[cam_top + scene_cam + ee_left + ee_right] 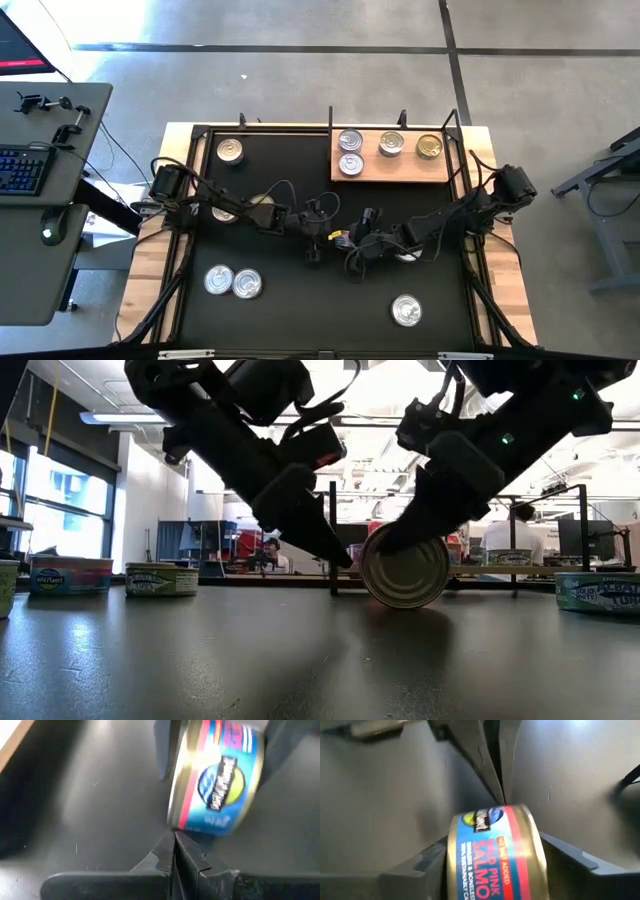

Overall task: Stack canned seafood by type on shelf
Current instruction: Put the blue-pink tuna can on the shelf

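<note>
While the right gripper (pixel 490 870) has its fingers spread wide on both sides of a salmon can (pixel 495 855), the can stands up on its edge like a wheel. In the low view the can (pixel 405 567) touches the black table (pixel 300 660) only at its bottom, with its round gold face toward the camera. Its short middle line lies flat, level with the table. I cannot tell if the fingers press it or just sit beside it.

The left gripper (pixel 175 851) has its fingers pressed together. Its tip points at the can (pixel 217 780) from the other side, very near. So both arms are close, but the right one has the can between its fingers.

The label reads "PINK SALMO" and "NO SALT ADDED", in red, white and blue.

The shelf (pixel 390 155) is well away at the far edge, with four cans on it.
</note>
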Controlling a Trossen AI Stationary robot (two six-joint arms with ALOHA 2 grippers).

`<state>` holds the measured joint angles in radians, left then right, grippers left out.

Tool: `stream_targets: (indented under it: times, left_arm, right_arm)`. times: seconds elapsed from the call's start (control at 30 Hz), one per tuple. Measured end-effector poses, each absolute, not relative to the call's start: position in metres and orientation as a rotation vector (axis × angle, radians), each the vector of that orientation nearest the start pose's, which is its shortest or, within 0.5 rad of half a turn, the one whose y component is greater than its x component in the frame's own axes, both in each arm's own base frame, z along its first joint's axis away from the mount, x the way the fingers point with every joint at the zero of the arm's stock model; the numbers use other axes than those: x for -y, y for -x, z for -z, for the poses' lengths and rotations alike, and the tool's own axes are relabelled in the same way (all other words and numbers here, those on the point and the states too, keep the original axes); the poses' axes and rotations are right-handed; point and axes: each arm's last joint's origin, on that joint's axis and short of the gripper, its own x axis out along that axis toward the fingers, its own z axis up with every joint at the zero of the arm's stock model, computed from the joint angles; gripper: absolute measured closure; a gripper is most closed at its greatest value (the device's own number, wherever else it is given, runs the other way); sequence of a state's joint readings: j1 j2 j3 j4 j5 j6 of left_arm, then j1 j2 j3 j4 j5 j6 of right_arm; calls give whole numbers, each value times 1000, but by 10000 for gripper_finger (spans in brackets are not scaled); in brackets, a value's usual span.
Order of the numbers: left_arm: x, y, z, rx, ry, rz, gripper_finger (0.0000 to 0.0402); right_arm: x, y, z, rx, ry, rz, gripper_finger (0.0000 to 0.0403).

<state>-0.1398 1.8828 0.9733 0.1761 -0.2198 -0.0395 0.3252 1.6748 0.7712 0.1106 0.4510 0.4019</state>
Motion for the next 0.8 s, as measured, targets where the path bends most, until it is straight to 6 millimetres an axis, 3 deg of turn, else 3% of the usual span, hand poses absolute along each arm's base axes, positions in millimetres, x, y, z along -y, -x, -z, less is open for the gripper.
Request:
stream_targets:
  times: [0.13, 0.23, 0.37, 0.57, 0.67, 0.8]
  left_arm:
    - [43, -364, -130, -770, -108, -102, 397]
    - [42, -362, -128, -801, -126, -140, 397]
    - [40, -360, -127, -816, -137, -183, 397]
    - [40, -362, -129, -791, -145, -195, 397]
    - [40, -365, -132, -749, -170, -194, 397]
    - [41, -369, -136, -693, -177, -190, 397]
  right_arm:
    - [-87, -293, -145, -761, -79, 247, 235]
    - [-85, -279, -155, -826, -85, 263, 236]
    - [-81, -250, -183, -859, -49, 337, 236]
    - [-60, -203, -215, -876, 218, 570, 236]
    - [-42, -200, -220, -880, 402, 689, 236]
    - [-16, -214, -217, -964, 515, 728, 236]
